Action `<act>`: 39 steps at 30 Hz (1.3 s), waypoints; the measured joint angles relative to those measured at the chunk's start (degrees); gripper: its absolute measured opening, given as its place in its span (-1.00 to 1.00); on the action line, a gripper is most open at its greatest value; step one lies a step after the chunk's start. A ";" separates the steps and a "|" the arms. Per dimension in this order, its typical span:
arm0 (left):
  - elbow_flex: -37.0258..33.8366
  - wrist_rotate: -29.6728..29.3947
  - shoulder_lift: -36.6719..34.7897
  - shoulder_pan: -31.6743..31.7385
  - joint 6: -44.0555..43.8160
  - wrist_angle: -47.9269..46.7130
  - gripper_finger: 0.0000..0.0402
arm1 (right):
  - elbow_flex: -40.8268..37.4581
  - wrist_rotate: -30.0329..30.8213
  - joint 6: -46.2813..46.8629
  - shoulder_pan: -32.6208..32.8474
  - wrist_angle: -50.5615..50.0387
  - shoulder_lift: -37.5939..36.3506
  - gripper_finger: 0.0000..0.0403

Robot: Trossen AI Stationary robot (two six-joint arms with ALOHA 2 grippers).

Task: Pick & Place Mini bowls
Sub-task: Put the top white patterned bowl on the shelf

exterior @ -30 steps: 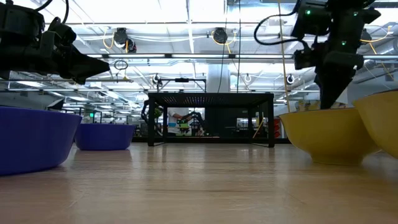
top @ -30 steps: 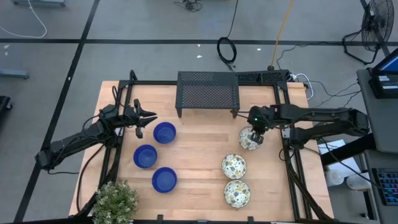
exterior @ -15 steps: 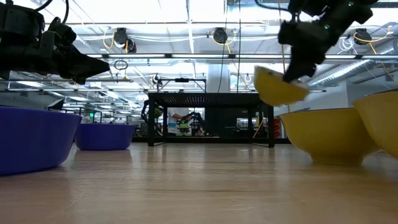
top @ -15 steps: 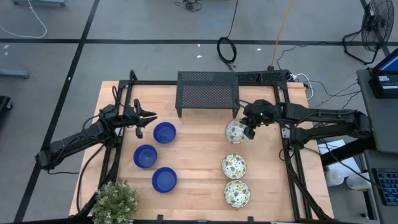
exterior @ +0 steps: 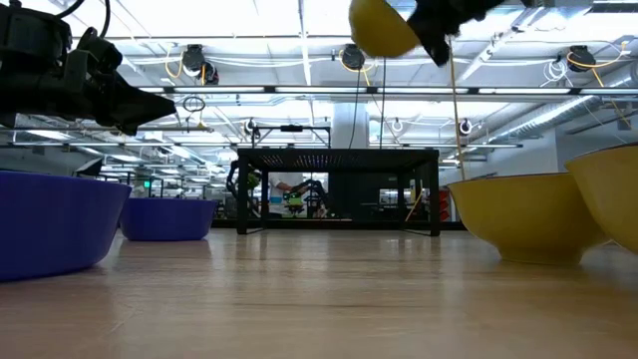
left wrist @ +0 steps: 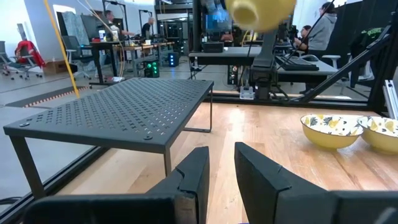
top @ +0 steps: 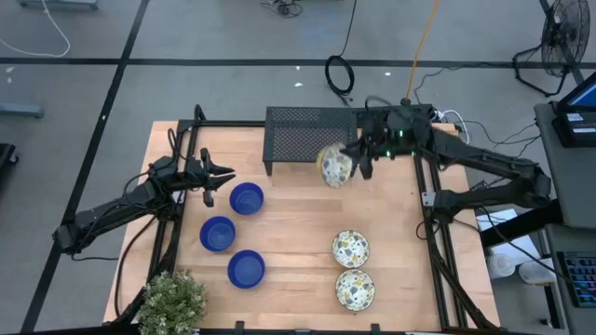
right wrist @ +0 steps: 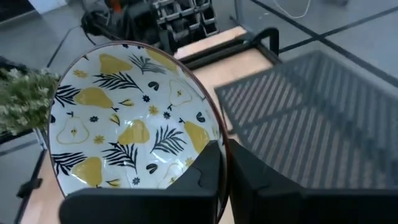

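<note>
Right tool [top: 355,159] clamped on rim of patterned mini bowl [top: 334,167], bowl tilted and lifted off the bench [top: 298,223] beside black mesh rack [top: 312,138], left tool [top: 220,176] parted near rack's other end, beside blue bowl [top: 246,197]

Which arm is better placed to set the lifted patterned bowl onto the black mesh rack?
The right. Its pincer already grips the white pear-patterned mini bowl by the rim, in the air at the black perforated metal rack. The left pincer is empty beside the blue bowls.
</note>
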 joint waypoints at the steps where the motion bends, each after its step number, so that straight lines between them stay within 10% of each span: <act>1: 0.00 0.02 0.01 0.00 0.02 -0.01 -0.60 | 3.00 -0.17 -0.42 -0.65 -1.53 1.60 -0.98; 17: 0.02 0.02 0.01 -0.02 0.00 0.10 -0.60 | 45.34 -8.82 -2.30 -16.28 -33.51 34.14 -1.00; 39: 0.02 0.02 -0.01 0.00 0.01 0.11 -0.60 | 47.30 -4.24 -3.57 -28.09 -47.73 38.89 -0.99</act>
